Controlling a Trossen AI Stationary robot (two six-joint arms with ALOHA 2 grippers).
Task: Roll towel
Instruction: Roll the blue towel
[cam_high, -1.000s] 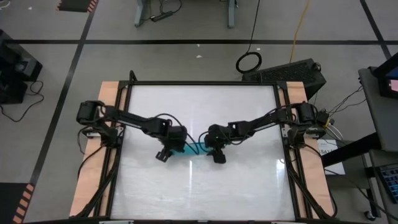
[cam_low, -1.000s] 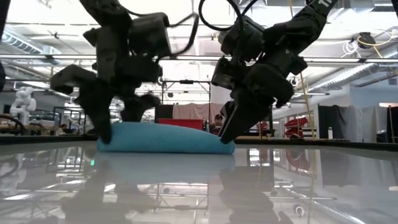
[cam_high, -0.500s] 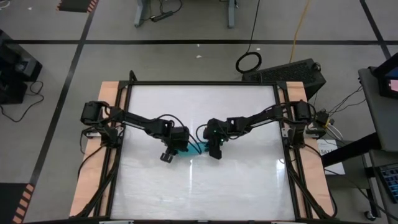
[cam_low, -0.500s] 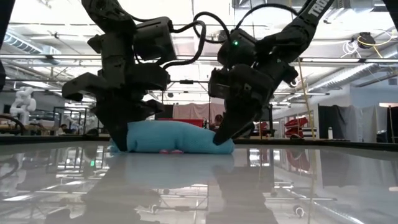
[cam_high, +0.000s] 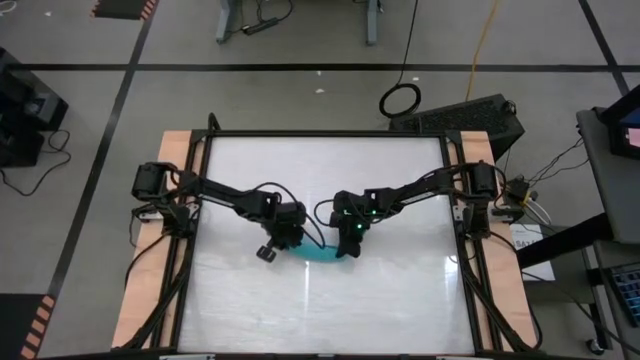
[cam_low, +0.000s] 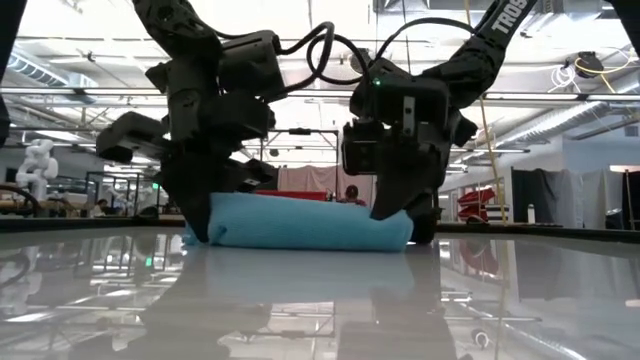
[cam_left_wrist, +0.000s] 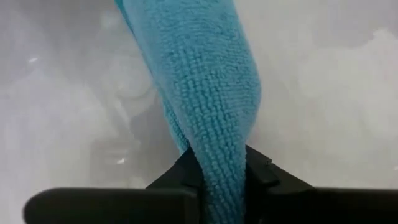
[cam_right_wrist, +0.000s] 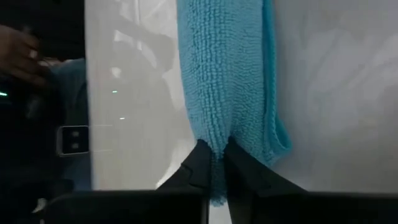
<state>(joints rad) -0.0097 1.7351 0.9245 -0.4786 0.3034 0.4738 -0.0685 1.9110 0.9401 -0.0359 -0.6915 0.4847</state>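
From above, the towel (cam_high: 322, 252) lies near the middle of the white counter (cam_high: 400, 300), a narrow teal strip whose long axis runs across the counter from one arm toward the other. The left claw (cam_high: 284, 240) sits at its left end and the right claw (cam_high: 352, 240) at its right end. At counter height, the towel (cam_low: 300, 222) is a low, flattened bundle resting on the glossy surface, long side facing the camera, with the left claw (cam_low: 200, 232) pressed over one end and the right claw (cam_low: 398, 215) over the other. In the left wrist view, the towel (cam_left_wrist: 205, 81) stretches straight away from the fingers (cam_left_wrist: 261, 174), which are clamped on its near end. In the right wrist view, the towel (cam_right_wrist: 224, 74) likewise runs straight ahead, its edge pinched between the closed fingers (cam_right_wrist: 196, 165).
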